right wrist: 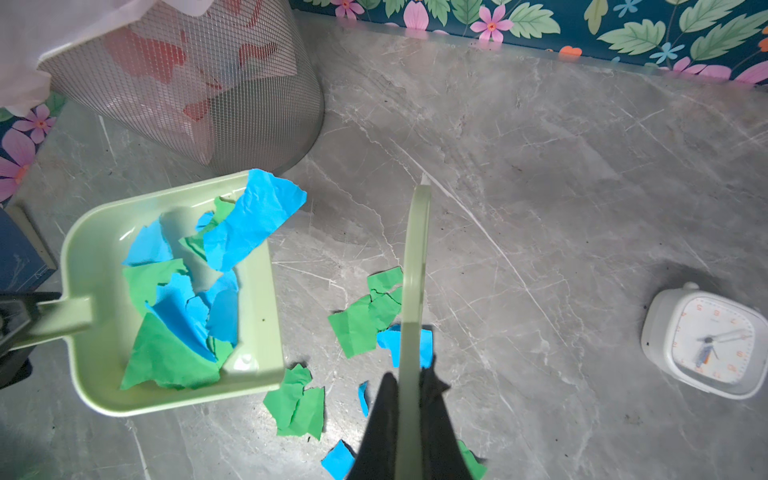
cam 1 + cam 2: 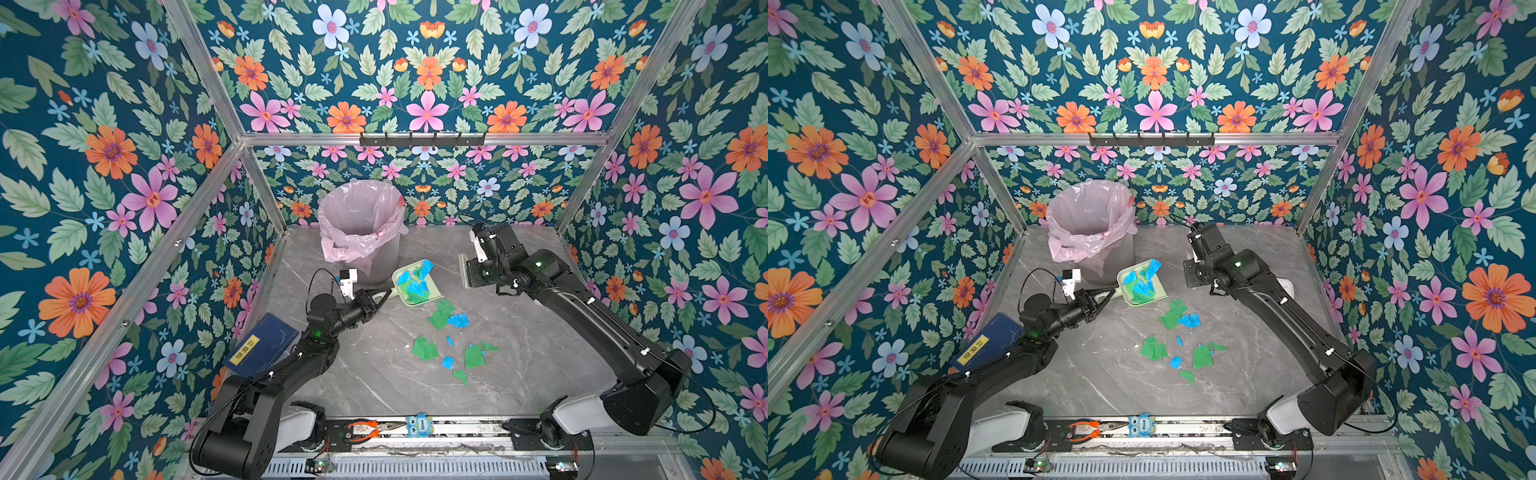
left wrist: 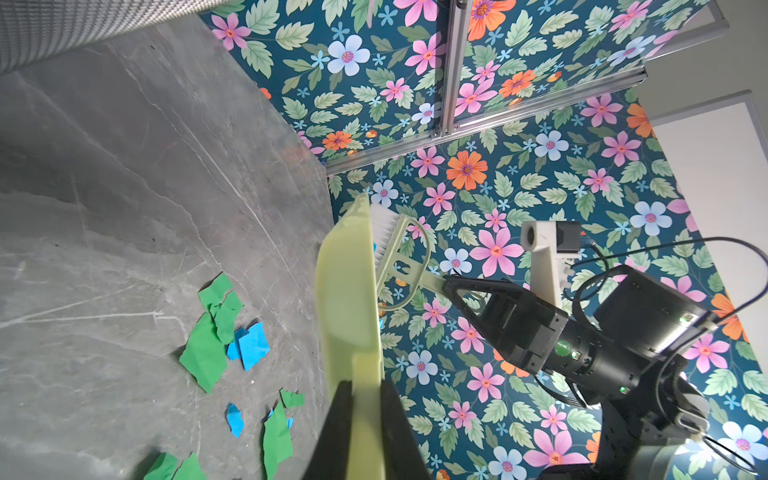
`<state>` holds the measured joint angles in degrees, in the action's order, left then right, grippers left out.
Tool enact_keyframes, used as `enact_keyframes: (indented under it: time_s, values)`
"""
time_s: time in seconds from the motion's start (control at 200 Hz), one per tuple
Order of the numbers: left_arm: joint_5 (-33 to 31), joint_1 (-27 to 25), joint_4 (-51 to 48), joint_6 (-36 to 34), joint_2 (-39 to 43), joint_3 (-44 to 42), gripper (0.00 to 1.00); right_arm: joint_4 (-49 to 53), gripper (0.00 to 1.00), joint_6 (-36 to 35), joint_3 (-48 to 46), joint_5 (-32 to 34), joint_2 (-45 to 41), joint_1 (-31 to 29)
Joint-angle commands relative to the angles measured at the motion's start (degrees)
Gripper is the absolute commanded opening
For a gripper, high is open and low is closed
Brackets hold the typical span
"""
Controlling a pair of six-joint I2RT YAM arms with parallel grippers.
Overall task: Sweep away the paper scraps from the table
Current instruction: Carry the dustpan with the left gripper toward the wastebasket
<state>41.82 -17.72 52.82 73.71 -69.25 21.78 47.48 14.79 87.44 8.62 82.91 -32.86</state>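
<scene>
Several green and blue paper scraps (image 2: 446, 316) (image 2: 1177, 318) lie scattered mid-table (image 2: 540, 332). More scraps (image 1: 187, 299) are piled in a pale green dustpan (image 2: 417, 286) (image 1: 99, 232) beside the bin's foot. My left gripper (image 2: 384, 296) (image 3: 361, 388) is shut on the dustpan's handle. My right gripper (image 2: 471, 272) (image 1: 409, 374) is shut on the pale green brush (image 1: 417, 249) (image 3: 395, 249), held above the table to the right of the dustpan. Loose scraps (image 1: 361, 320) show under the brush. Whether the dustpan touches the table I cannot tell.
A mesh waste bin lined with a pink bag (image 2: 361, 224) stands at the back left, right behind the dustpan. A blue book (image 2: 262, 345) leans at the left wall. A white clock (image 1: 706, 345) lies on the right. Orange pliers (image 2: 365, 428) sit on the front rail.
</scene>
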Motion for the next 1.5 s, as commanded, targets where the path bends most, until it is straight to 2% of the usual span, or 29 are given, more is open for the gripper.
enact_keyframes:
  time_s: [0.0, 0.18, 0.485, 0.895, 1.095, 1.29, 1.495]
  values:
    - [-0.2, -0.1, 2.2, 2.6, 1.4, 0.2, 0.00, -0.8, 0.00, 0.5, -0.6, 0.9, -0.7, 0.0]
    - [-0.8, -0.1, -1.5, 2.8, 4.2, 1.4, 0.00, -0.9, 0.00, 0.7, -1.0, 0.4, -1.0, 0.0]
    - [-1.2, -0.1, -1.6, 6.2, 4.7, 4.6, 0.00, -0.8, 0.00, 1.3, -1.1, -0.5, -1.7, 0.0]
    - [-1.6, 0.7, -18.8, 3.9, 4.7, 17.9, 0.00, -0.6, 0.00, 1.6, -1.4, -0.7, -2.3, 0.0]
    - [-1.1, 5.2, -22.0, 5.3, 5.3, 23.5, 0.00, -1.2, 0.00, 1.6, -1.7, -0.6, -2.8, 0.0]
    - [0.0, 10.3, -28.7, 2.6, 4.4, 30.8, 0.00, -2.0, 0.00, 1.7, -1.5, -1.8, -1.9, 0.1]
    - [1.9, 14.4, -30.8, 1.9, 1.9, 36.6, 0.00, -2.9, 0.00, 2.2, -2.1, -2.7, -1.5, 0.0]
